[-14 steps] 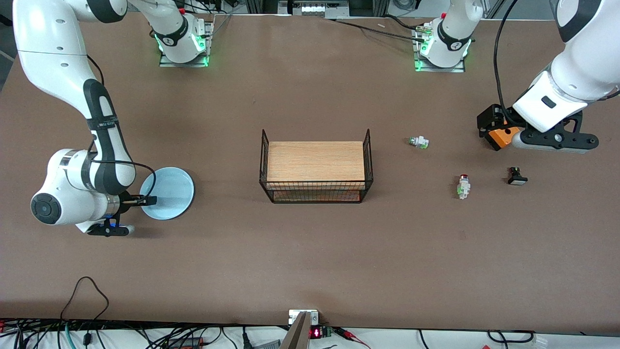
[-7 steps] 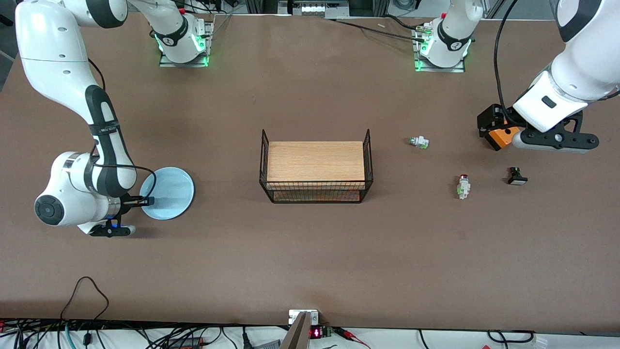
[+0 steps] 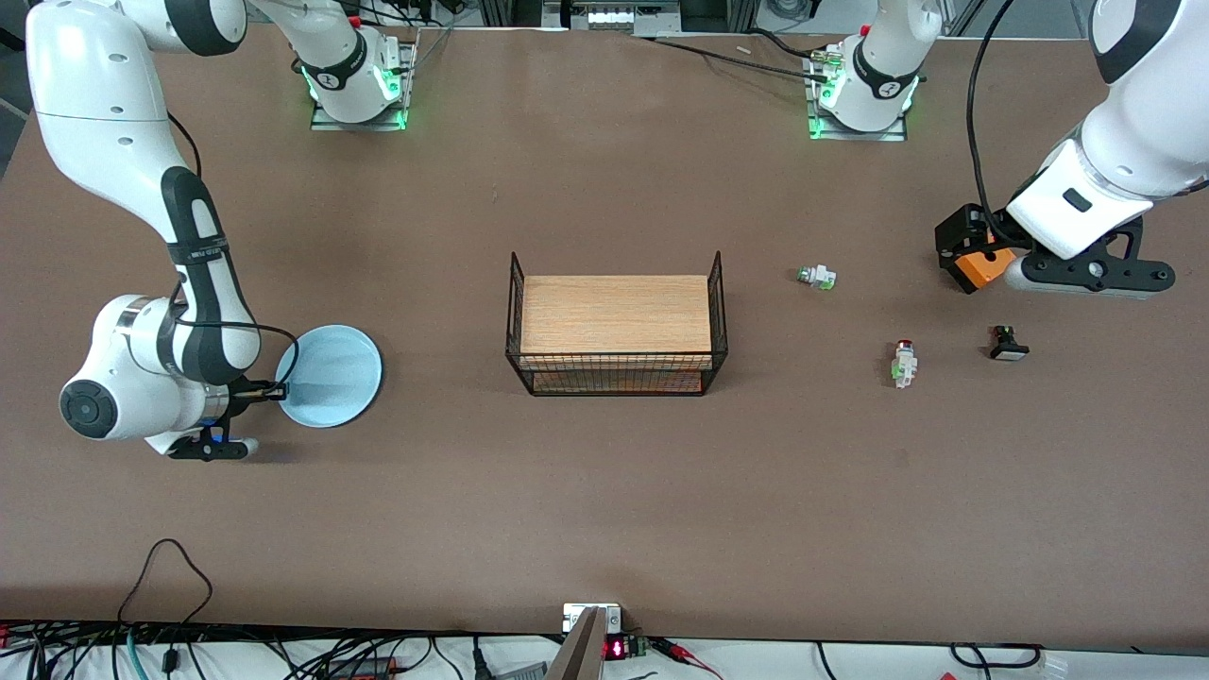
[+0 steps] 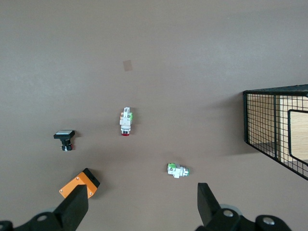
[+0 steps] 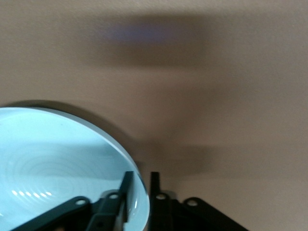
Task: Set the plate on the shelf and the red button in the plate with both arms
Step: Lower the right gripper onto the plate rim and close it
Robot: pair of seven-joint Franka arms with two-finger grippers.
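- we have the right gripper at the rim of the plate, toward the right arm's end of the table; its fingers stand one inside and one outside the rim, pinched in on it.
- to do this grip well, we judge the rim should sit deep between the pads before any lift, and the lift should be slow and level, since a shallow plate held by one edge may sag or slip.
- the plate is round, shallow and pale light-blue, with a slightly raised rim and faint rings in its glaze.
- the left gripper hangs with its jaws spread wide and empty over the left arm's end of the table, waiting.
- the red button lies on the table between the wire basket and a black square-faced button; it has a white blocky body, a small dark-red cap and a green accent.
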